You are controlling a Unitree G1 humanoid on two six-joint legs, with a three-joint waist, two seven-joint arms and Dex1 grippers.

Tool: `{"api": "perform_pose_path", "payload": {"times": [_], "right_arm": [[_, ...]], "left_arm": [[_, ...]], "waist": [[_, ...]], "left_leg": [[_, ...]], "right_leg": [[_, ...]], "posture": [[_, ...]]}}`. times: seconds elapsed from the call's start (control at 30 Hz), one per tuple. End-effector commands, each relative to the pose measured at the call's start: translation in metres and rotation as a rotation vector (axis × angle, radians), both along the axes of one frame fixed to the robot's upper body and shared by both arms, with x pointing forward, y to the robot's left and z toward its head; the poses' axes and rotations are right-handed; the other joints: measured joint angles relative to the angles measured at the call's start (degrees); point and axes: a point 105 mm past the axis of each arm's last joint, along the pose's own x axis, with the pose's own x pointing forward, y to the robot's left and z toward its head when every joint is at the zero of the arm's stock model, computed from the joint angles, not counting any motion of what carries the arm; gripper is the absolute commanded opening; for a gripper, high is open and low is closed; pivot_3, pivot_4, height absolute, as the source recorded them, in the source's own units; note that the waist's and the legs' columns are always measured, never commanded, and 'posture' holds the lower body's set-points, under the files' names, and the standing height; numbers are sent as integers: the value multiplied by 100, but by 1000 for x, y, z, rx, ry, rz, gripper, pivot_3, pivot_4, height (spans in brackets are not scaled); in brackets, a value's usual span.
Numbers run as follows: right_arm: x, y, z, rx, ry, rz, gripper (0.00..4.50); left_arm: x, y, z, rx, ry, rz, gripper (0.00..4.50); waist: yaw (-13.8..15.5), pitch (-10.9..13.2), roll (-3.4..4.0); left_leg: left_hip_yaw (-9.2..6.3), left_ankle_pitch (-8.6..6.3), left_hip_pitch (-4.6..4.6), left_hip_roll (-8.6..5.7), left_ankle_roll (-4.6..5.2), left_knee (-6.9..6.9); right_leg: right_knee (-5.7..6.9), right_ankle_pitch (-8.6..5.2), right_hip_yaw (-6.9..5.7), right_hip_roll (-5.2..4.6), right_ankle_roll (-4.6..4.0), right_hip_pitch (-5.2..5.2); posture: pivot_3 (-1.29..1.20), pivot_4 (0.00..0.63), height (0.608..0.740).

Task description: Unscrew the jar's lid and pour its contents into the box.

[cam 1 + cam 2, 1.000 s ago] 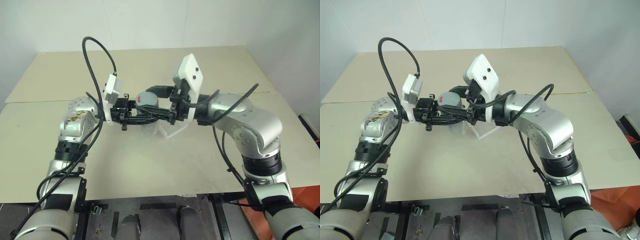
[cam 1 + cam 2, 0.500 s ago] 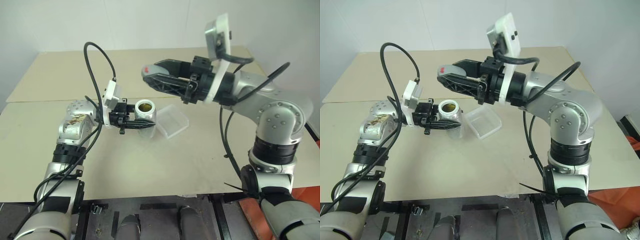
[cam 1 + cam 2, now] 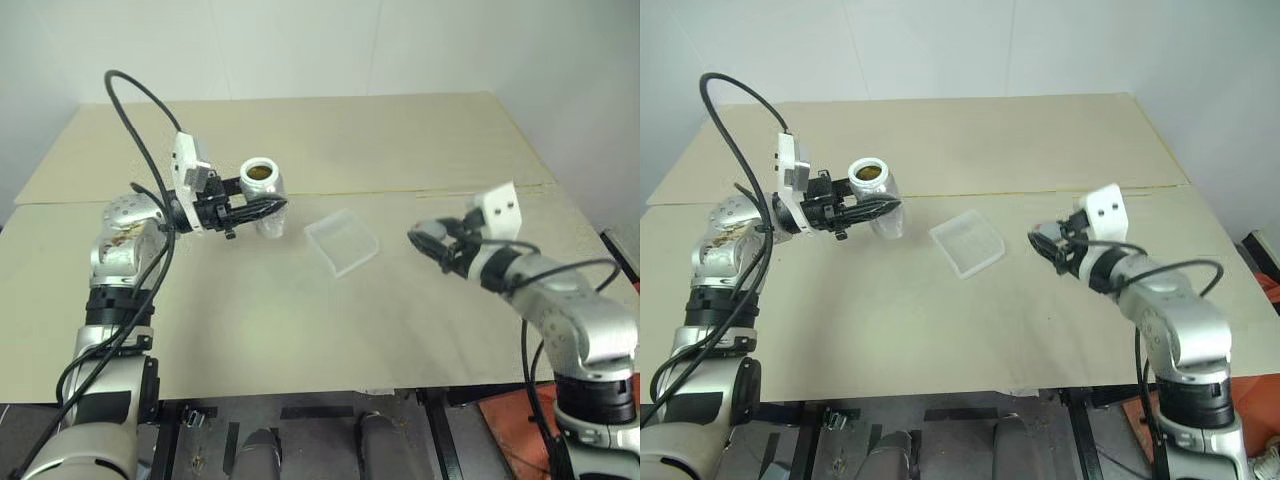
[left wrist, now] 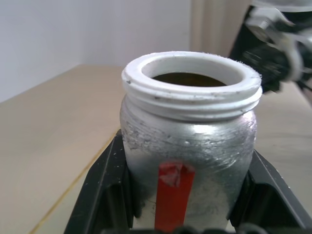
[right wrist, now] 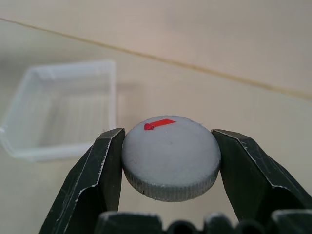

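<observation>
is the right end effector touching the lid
Touching. In the right wrist view the right end effector has both fingers pressed against opposite edges of the lid, with no gap on either side.

The jar (image 4: 189, 161) is silvery-white with a red strip and a white rim. The lid (image 5: 170, 157) is grey with a red mark. The box (image 3: 342, 241) is clear plastic, the desk (image 3: 400, 140) beige.

Both head eyes look forward and down from above, sharing the whole table (image 3: 300, 330). The left wrist camera sits very close behind the jar (image 4: 187, 146); the right wrist camera, equally close, faces the lid (image 5: 170, 156), the box (image 5: 63, 114) at ten o'clock.
</observation>
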Motion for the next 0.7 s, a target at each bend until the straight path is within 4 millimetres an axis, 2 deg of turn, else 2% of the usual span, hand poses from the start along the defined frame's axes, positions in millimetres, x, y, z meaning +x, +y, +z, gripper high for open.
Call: {"api": "perform_pose_path", "payload": {"times": [0.03, 0.2, 0.37, 0.43, 0.53, 0.7], "right_arm": [[-2, 2, -2, -28, -40, -47, 2753], [-9, 13, -23, -44, 31, -3, 4416], [-11, 9, -17, -80, 48, 31, 4466], [-13, 8, 0, -50, 36, 67, 4466], [-23, 13, 31, -24, 29, 172, 4466], [-36, 24, 51, -19, 81, 305, 4466]], "left_arm": [[8, 5, 10, -16, -83, 143, 1949], [16, -2, 4, 1, -126, 255, 1949], [30, -14, -3, 32, -205, 343, 1949], [36, -19, 1, 67, -280, 379, 1949], [42, -31, 3, 225, -474, 395, 1949], [49, -48, 4, 454, -761, 383, 1949]], "waist": [[2, 0, 0], [35, 0, 0], [128, 0, 0], [139, 0, -1], [158, 1, -2], [183, 0, -2]], "left_leg": [[-1, 0, 0, 0, 0, 0], [-2, 1, -3, 0, -1, 0], [-1, 1, 2, -2, -2, 0], [-1, 1, 1, -2, -2, 1], [-1, 1, -4, -4, -2, 2], [-1, 0, -3, -4, -1, 0]], "right_leg": [[0, 0, 0, 0, 0, 1], [-1, 0, -1, 0, 0, 1], [-14, 0, -1, 0, 0, 5], [-17, 0, -1, -1, 0, 6], [-18, 0, -1, -1, 0, 3], [-25, 1, -3, -2, 1, 8]], "posture": [[0, 150, 740], [0, 150, 740], [0, 150, 740], [0, 150, 740], [0, 150, 740], [0, 150, 740]]}}
